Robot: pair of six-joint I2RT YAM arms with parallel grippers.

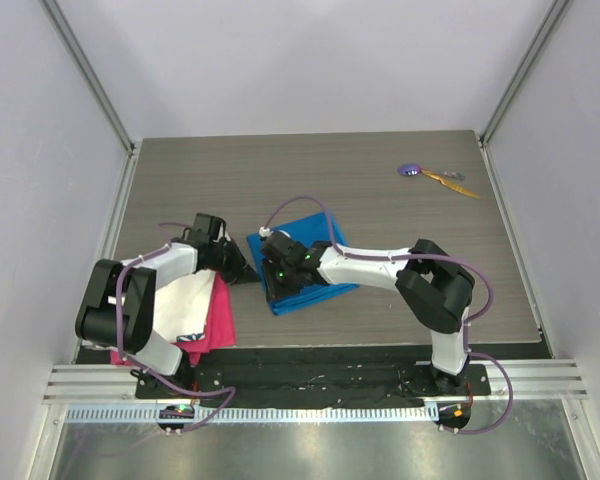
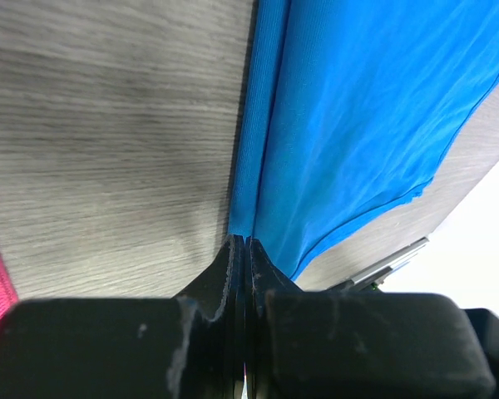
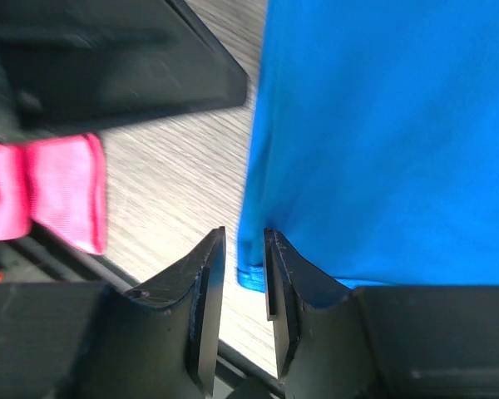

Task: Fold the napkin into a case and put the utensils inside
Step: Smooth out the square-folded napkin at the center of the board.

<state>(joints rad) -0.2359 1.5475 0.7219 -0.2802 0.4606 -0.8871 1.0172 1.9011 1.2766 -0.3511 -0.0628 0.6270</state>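
The bright blue napkin (image 1: 306, 298) lies folded near the table's middle, partly under my right arm. My left gripper (image 1: 252, 272) is at its left edge. In the left wrist view the left gripper (image 2: 245, 239) is shut on that edge of the napkin (image 2: 358, 108). My right gripper (image 1: 276, 282) hovers at the napkin's near left part. In the right wrist view the right gripper (image 3: 244, 235) stands narrowly open, a corner of the napkin (image 3: 382, 133) between its fingers without being pinched. The utensils lie far right: a purple-headed one (image 1: 410, 170) and an orange-yellow one (image 1: 452, 183).
A pink cloth (image 1: 218, 315) and a white cloth (image 1: 185, 298) lie under my left arm at the near left. The pink cloth (image 3: 62, 191) also shows left of the right fingers. The table's near edge (image 1: 380, 345) runs close in front of the napkin.
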